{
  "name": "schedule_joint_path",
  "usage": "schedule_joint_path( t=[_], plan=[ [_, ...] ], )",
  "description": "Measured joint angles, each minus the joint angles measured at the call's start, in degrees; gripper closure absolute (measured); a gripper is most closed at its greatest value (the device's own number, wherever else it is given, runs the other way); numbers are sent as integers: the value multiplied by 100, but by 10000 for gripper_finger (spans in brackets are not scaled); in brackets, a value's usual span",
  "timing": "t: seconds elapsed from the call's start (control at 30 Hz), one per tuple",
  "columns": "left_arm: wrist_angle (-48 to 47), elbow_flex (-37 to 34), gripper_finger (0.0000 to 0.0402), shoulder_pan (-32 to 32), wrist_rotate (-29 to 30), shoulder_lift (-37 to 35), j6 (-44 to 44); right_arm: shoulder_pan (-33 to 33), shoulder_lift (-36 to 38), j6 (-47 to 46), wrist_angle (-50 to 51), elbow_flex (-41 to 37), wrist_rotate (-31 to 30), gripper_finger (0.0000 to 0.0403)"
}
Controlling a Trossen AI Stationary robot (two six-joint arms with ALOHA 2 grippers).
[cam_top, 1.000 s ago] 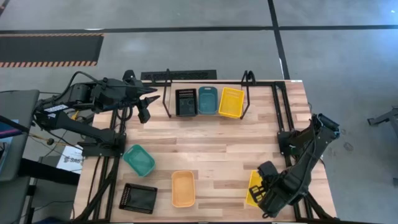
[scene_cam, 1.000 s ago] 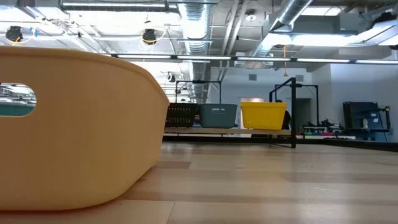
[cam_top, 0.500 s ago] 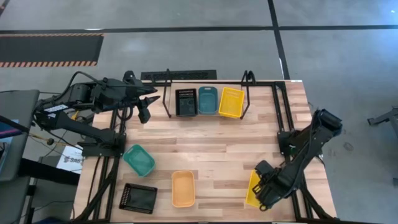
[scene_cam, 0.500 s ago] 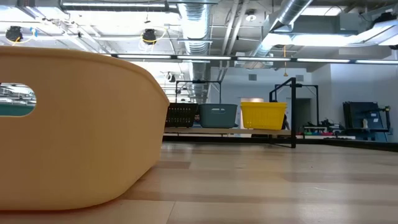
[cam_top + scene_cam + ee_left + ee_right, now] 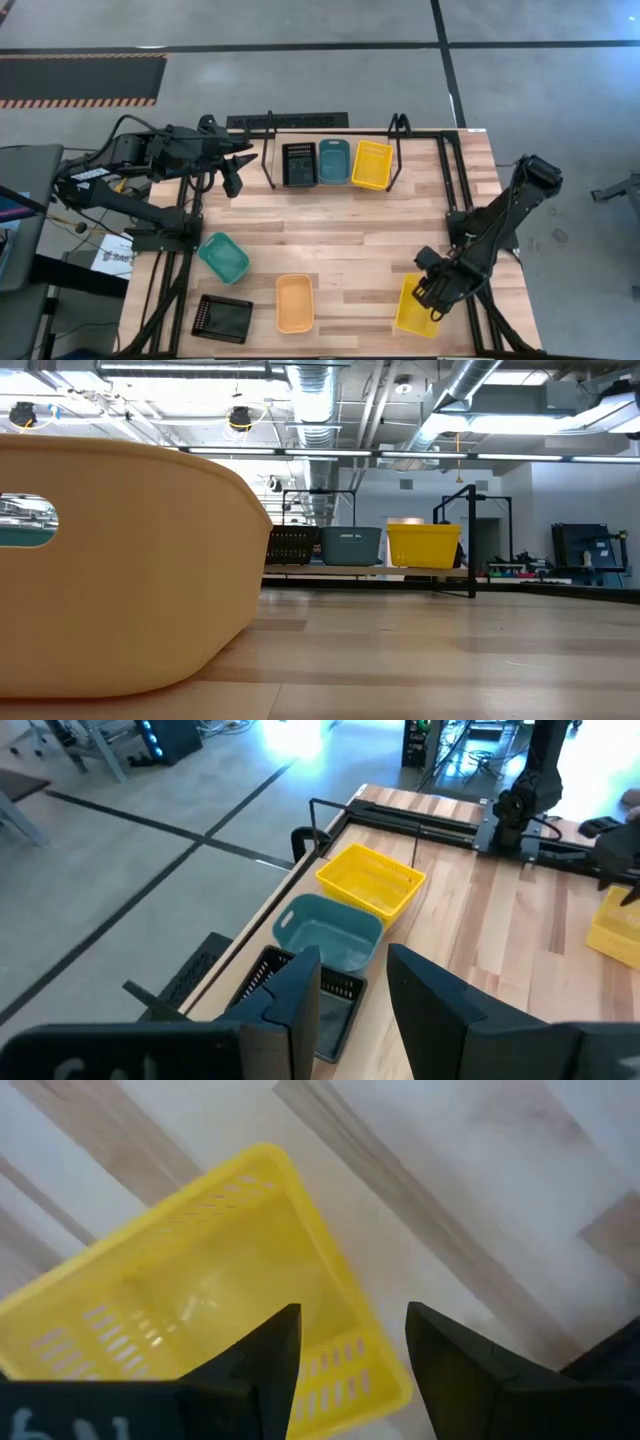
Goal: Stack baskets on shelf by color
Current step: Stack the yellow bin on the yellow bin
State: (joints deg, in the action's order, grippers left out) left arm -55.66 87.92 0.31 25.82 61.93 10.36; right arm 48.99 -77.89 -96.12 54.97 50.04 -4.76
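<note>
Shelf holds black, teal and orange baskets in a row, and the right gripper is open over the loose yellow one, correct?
Not quite: the third basket on the shelf is yellow, not orange, as the high view shows. The rest stands, with the right gripper open over the loose yellow basket.

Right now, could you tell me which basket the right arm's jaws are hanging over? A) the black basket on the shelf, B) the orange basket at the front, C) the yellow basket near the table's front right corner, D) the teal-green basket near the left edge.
C: in the high view the right gripper sits over the loose yellow basket, and the right wrist view shows its open jaws framing that basket's rim.
</note>
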Motion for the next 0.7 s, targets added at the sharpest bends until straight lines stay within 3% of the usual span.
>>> schedule_joint_path(
  t=[0.43, 0.53, 0.7],
  plan=[
    [-1, 0, 294, -1, 36, 0, -1, -2, 83, 471, -1264, -725, 29, 216],
    [-2, 0, 294, 1, 36, 0, -1, -44, 81, 513, -1271, -725, 32, 258],
    [-4, 0, 294, -1, 35, 0, -45, -187, 81, 543, -1371, -725, 36, 374]
  ],
)
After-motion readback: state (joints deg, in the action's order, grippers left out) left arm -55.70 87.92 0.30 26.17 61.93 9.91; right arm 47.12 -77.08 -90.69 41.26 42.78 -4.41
